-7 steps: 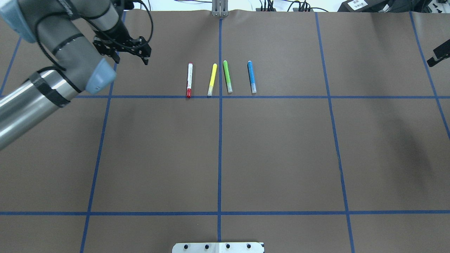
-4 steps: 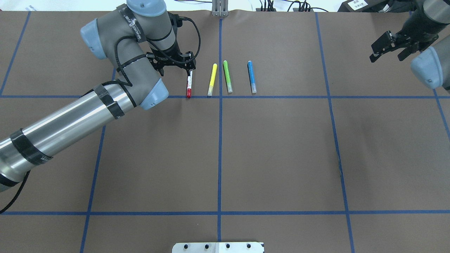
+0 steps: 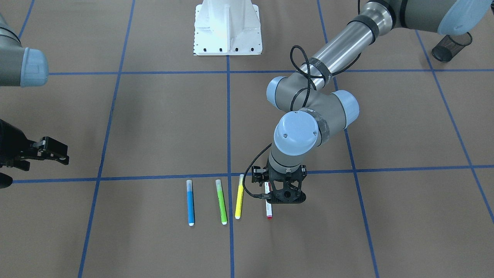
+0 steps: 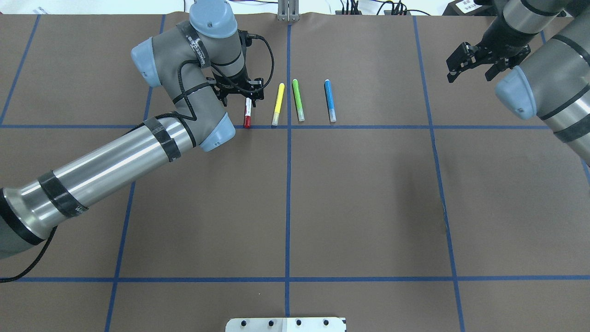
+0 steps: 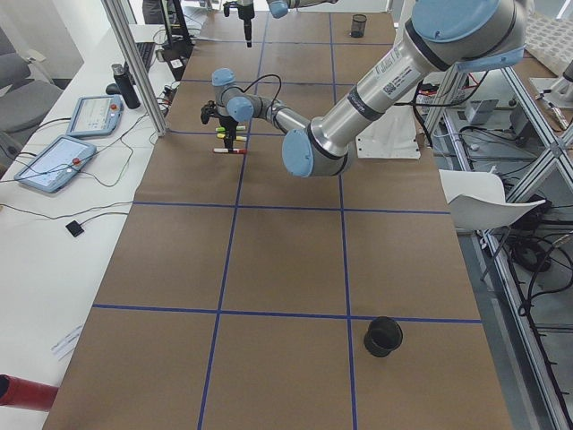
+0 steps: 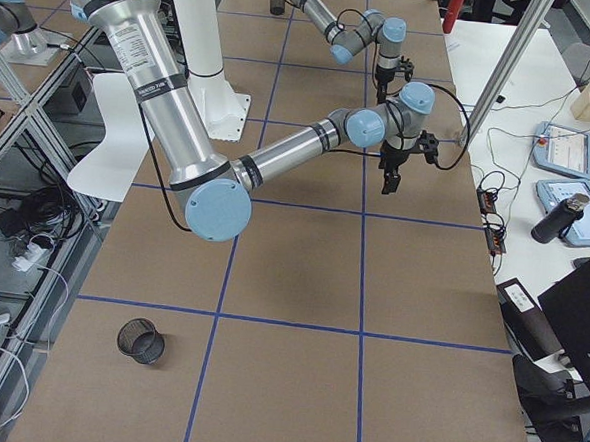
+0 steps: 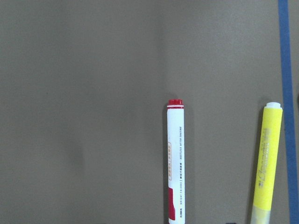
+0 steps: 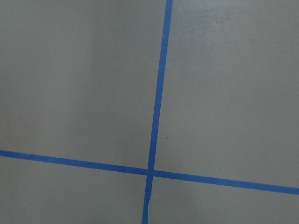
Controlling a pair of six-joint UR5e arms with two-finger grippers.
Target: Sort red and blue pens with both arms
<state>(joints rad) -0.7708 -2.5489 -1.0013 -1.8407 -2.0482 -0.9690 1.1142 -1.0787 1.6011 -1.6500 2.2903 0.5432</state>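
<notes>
Wrist view bares red pen [image 7: 175, 158] half-hidden overhead by spread, empty left end effector [image 4: 241, 95].

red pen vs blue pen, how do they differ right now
The red pen has a white barrel with a red cap; the blue pen has a blue barrel with a pale cap. The red pen ends the row on the robot's left, the blue pen on its right. The left gripper hangs over the red pen; no gripper is near the blue pen. Both lie flat, roughly parallel.
</notes>
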